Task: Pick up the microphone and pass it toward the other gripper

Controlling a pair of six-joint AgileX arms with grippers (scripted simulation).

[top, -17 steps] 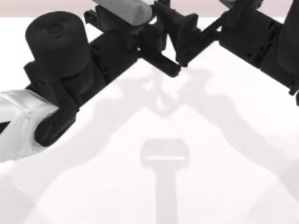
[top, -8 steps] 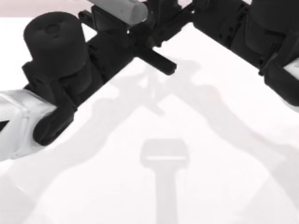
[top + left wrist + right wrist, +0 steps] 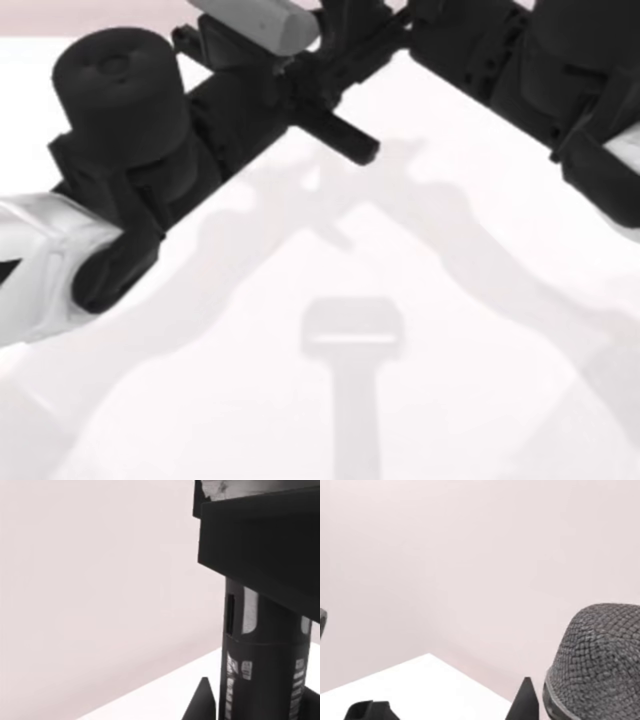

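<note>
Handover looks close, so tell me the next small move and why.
Probably close the right gripper on the slim black microphone with the grey mesh head. The right wrist view shows that head right at this gripper, while the left gripper holds the black handle, so a grasp seems within reach.

Our left arm [image 3: 130,180] reaches in from the desk's [image 3: 450,330] left, our right arm [image 3: 540,80] from its right; they meet above the far edge, the microphone [image 3: 262,22] raised between them.
</note>
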